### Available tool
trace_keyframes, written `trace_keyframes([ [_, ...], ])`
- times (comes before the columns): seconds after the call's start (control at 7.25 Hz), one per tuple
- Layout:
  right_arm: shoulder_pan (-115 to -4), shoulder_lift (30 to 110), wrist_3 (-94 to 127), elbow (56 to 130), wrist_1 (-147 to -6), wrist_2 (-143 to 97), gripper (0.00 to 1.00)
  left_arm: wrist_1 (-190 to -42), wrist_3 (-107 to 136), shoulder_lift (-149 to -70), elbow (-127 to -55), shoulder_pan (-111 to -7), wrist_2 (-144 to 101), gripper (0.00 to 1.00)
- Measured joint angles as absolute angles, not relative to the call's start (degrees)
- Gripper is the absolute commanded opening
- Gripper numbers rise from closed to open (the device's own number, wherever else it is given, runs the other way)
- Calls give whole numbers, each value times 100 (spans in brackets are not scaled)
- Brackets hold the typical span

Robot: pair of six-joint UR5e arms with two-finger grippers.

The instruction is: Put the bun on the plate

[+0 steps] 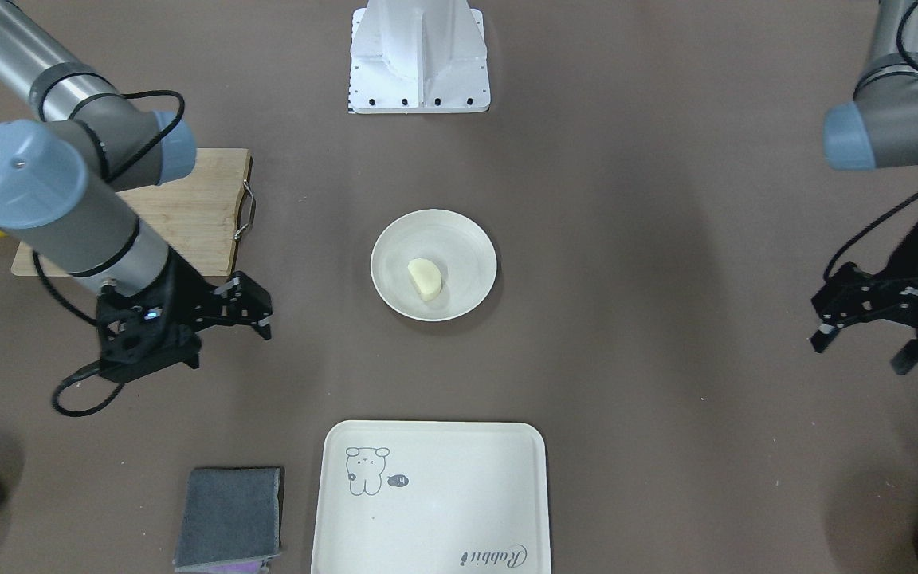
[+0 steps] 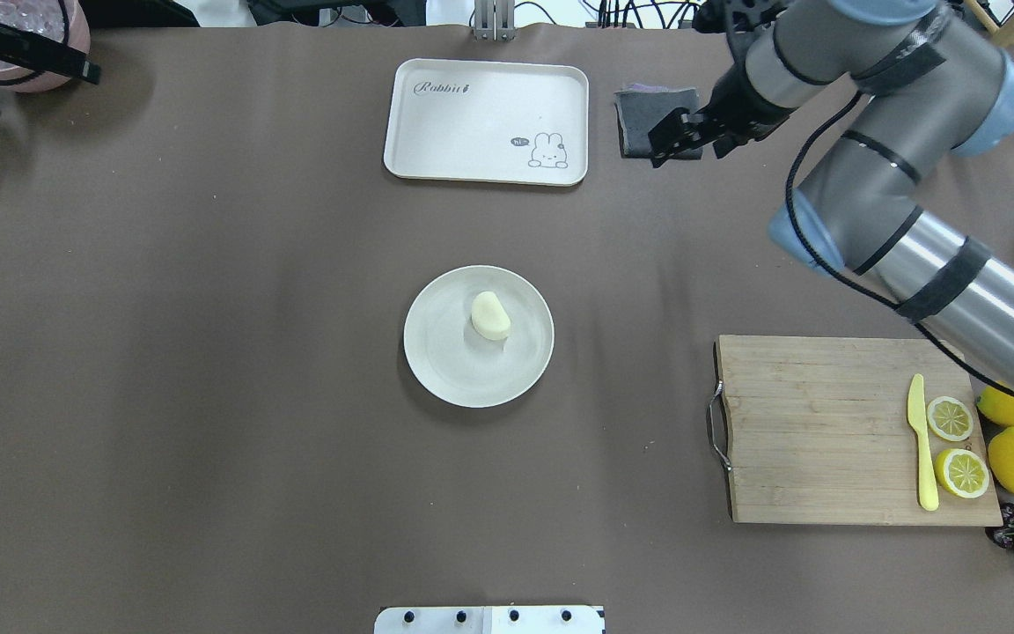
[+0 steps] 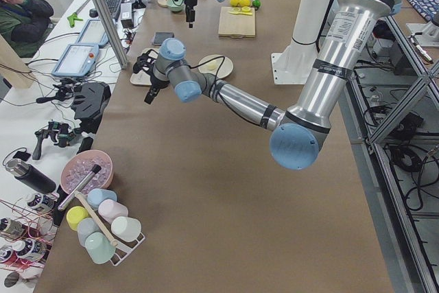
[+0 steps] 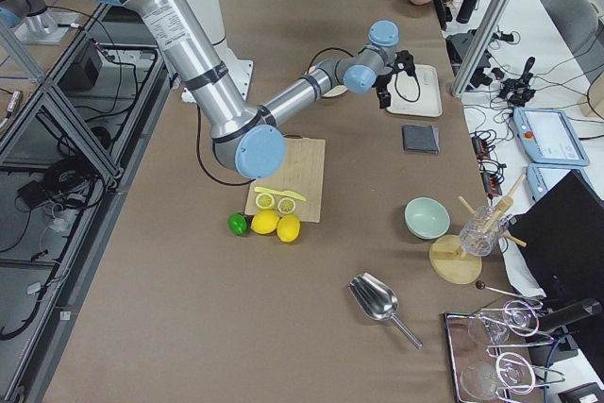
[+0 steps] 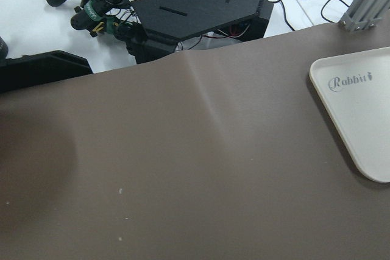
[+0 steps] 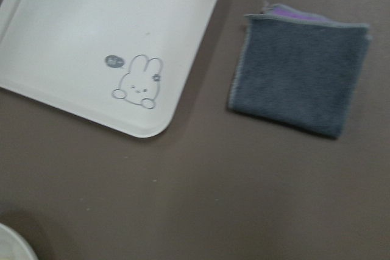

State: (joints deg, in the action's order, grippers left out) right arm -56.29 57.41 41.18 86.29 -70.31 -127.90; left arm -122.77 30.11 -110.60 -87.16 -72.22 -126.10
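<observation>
Bun (image 2: 490, 315) is down on the plate (image 2: 437, 370), a touch off centre, nothing touching it; right gripper (image 2: 690, 151) hangs well apart, fingers spread and empty, and from overhead it covers part of the grey cloth (image 6: 301, 71) beside the tray (image 2: 472, 114); left gripper (image 1: 864, 351) is out wide, clipped by the frame edge, fingers apart, empty too; the right wrist view catches only a sliver of plate; the right arm hides half the cutting board (image 1: 196, 215).

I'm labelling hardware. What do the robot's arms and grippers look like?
The left arm and right arm are silver-grey tubes with darker joints, pale blue caps and black bands; a black cable trails along each. The left gripper and right gripper are black, with linkage fingers.
</observation>
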Motion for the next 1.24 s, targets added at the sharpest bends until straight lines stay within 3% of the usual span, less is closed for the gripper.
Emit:
trace_keyframes([
  [0.55,-6916,6336,4037,8655,-7801,-13172,100,-11478,2790,-10968,-7969,-8431,-13171,98],
  [1.24,-7877,7065,2910,8657,-8227,-13122,100,-10392,2803,-11127,-7495,-8862,-12914,98],
])
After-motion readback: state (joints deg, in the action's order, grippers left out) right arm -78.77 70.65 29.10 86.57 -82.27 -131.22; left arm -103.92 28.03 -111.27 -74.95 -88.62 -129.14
